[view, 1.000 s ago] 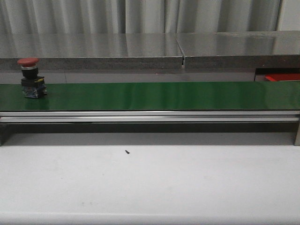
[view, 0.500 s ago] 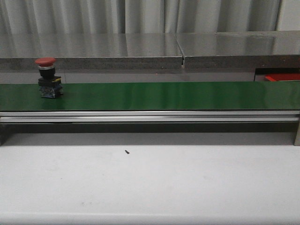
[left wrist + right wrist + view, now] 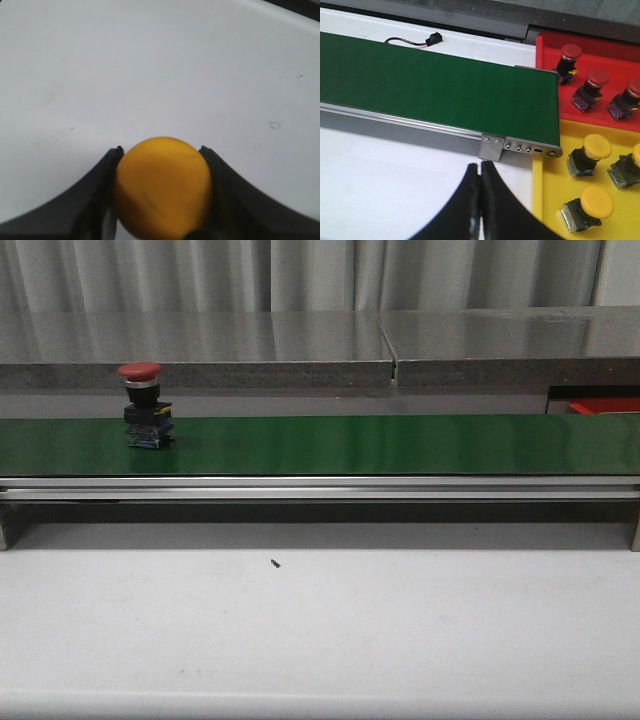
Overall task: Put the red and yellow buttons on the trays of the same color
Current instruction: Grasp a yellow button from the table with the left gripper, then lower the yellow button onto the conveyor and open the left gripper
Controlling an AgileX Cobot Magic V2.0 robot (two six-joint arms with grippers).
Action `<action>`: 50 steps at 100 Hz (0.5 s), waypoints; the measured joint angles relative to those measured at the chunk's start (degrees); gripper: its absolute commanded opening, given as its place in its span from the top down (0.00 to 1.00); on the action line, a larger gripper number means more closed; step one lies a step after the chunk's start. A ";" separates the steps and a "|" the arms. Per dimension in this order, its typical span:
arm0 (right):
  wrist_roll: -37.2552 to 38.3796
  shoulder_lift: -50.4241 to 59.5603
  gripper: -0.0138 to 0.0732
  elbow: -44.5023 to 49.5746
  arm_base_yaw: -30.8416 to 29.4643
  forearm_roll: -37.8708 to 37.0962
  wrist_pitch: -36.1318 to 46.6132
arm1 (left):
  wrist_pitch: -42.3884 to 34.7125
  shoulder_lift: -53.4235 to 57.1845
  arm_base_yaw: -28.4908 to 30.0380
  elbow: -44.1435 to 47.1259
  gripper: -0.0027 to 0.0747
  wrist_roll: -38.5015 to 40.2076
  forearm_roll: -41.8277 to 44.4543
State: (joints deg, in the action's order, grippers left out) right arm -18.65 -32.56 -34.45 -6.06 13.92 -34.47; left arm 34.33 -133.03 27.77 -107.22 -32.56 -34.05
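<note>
Left pincer clamping yellow button, base hidden; right pincer clenched, empty; red button blurred on belt

Green conveyor belt above white table, grey curtain behind

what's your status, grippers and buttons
Left gripper shut on yellow button. Right gripper shut, empty. Red button upright on green belt, far left. Nothing blocking.
</note>
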 measured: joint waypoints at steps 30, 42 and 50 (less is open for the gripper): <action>0.00 0.00 0.92 0.00 0.00 0.00 0.00 | 7.15 10.78 -1.04 1.27 0.99 -2.40 -6.19; 0.00 0.00 0.92 0.00 0.00 0.00 0.00 | 7.64 16.41 -2.93 5.27 0.99 -3.03 -6.76; 0.00 0.00 0.92 0.00 0.00 0.00 0.00 | 7.42 20.29 -4.74 9.20 0.99 -3.43 -6.92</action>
State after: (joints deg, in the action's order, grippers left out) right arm -18.65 -32.56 -34.45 -6.06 13.92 -34.47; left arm 41.76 -112.74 23.03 -98.02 -35.99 -40.97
